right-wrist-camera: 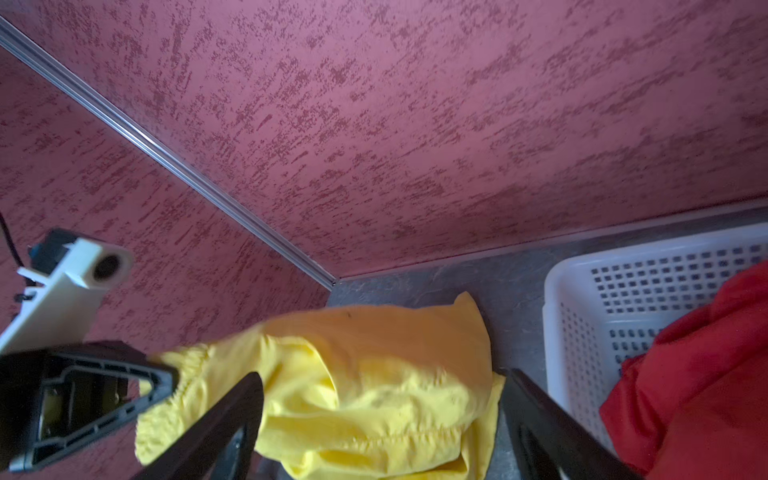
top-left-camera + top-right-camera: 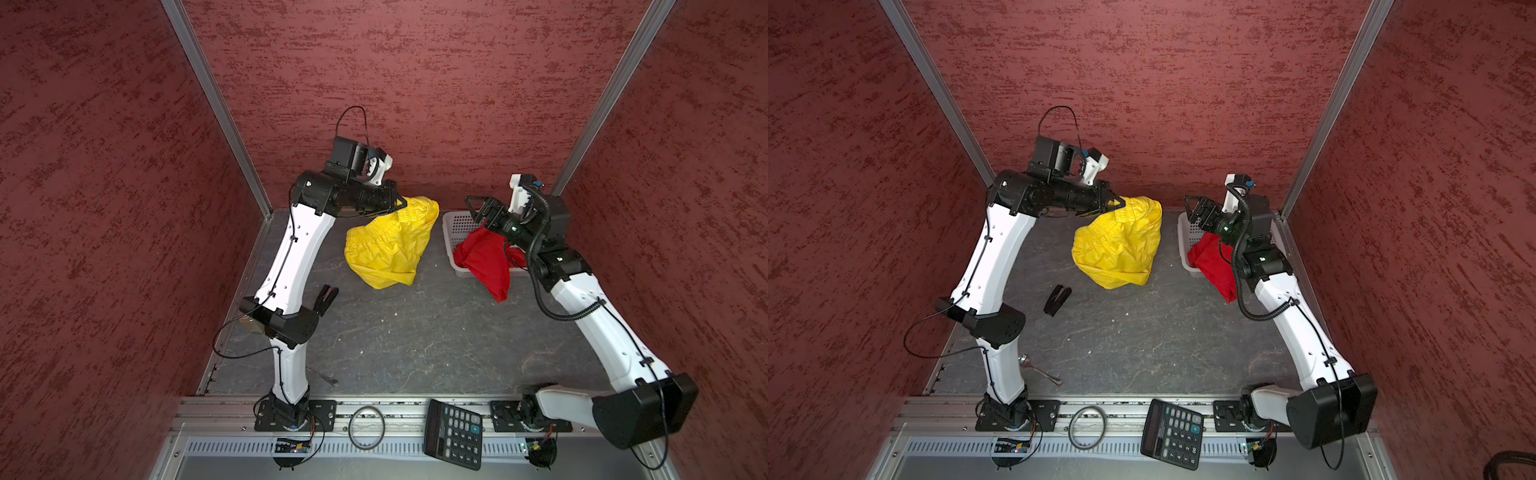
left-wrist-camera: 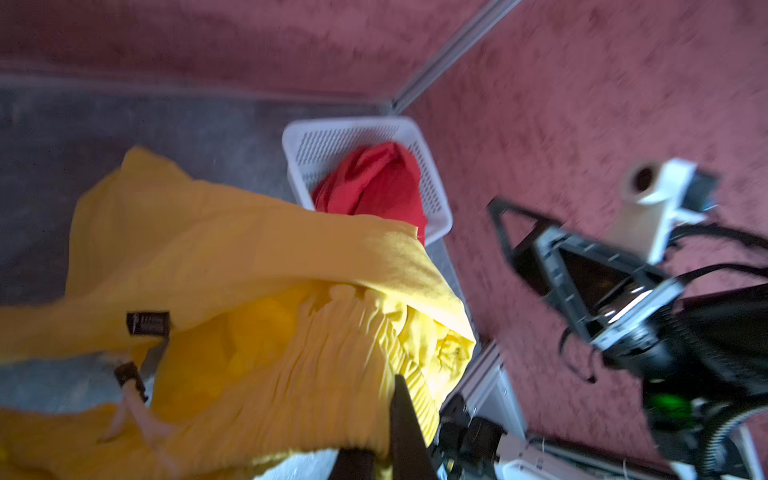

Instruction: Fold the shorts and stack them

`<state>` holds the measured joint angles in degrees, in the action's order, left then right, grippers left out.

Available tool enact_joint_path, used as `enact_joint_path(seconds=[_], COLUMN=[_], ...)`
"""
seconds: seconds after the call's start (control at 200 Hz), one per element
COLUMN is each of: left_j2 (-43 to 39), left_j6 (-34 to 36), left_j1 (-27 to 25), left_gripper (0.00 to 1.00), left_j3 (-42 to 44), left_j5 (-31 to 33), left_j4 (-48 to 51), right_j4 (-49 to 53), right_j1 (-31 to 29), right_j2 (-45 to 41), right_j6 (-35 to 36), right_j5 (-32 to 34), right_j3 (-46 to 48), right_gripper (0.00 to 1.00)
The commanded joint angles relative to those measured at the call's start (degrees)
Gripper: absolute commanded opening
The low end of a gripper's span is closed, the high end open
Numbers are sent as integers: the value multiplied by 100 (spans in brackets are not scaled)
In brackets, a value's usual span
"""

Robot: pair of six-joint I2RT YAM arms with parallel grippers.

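The yellow shorts (image 2: pixel 390 245) (image 2: pixel 1119 245) hang bunched from their gathered waistband, lower folds resting on the grey table. My left gripper (image 2: pixel 397 203) (image 2: pixel 1117 203) (image 3: pixel 380 440) is shut on that waistband. The left wrist view shows a small dark label (image 3: pixel 147 324) on the yellow fabric. The red shorts (image 2: pixel 484 259) (image 2: pixel 1212 262) (image 3: pixel 374 183) (image 1: pixel 698 374) spill over the front rim of the white basket (image 2: pixel 451 226) (image 2: pixel 1183 232). My right gripper (image 2: pixel 476 208) (image 2: pixel 1194 208) (image 1: pixel 382 415) stands open above the basket, apart from the yellow shorts (image 1: pixel 374 353), holding nothing.
Red textured walls close in the back and both sides. A black clip (image 2: pixel 326 299) (image 2: pixel 1057 300) lies by the left arm, with a metal tool (image 2: pixel 1038 370) nearer the front. A calculator (image 2: pixel 455 434) and a ring (image 2: pixel 366 428) sit on the front rail.
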<state>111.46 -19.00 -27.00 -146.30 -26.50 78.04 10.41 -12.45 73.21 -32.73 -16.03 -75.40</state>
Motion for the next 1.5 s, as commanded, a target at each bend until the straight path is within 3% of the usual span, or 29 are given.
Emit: enact_joint_path(seconds=[0.0, 0.18, 0.321, 0.461, 0.546, 0.656, 0.867, 1.032, 1.162, 1.242, 1.493], left_j2=[-350, -913, -1538, -2233, -2581, -2975, -3364, -2768, -2170, -1915, -2196], left_j6=[1140, 1995, 2253, 2296, 2107, 1617, 44, -1257, -2008, -2083, -1688], left_j1=[-524, -1522, -1515, -1287, -833, 119, 1797, 2233, 2145, 1982, 1847], left_gripper=[0, 0, 0, 0, 0, 0, 0, 0, 0, 0, 0], left_j3=[-41, 451, 1244, 2018, 2402, 2852, 3791, 3710, 3296, 2910, 2599], left_j5=[377, 1075, 645, 164, -145, -1016, -2395, -3189, -3613, -3738, -4146], left_j4=[791, 726, 303, -384, -856, -1568, -3599, -4998, -5787, -5804, -5324], right_j4=[475, 432, 283, 826, 989, 609, -135, -645, -959, -1112, -189], right_j1=[45, 50, 0, -440, -783, -968, -1014, -1167, -1401, -1431, -1109], right_j2=[164, 877, 1552, 2146, 2398, 2421, 1834, 852, 276, 99, 38], right_j6=[631, 459, 189, 556, 737, 627, 630, 658, 581, 516, 1674], right_j5=[434, -425, -1467, -1854, -2092, -2338, -3038, -3292, -3362, -3304, -1691], right_j3=[-417, -701, -567, -751, -763, -299, 641, 1443, 1862, 2074, 1737], right_gripper=[91, 90, 90, 91, 91, 90, 90, 90, 90, 89, 90])
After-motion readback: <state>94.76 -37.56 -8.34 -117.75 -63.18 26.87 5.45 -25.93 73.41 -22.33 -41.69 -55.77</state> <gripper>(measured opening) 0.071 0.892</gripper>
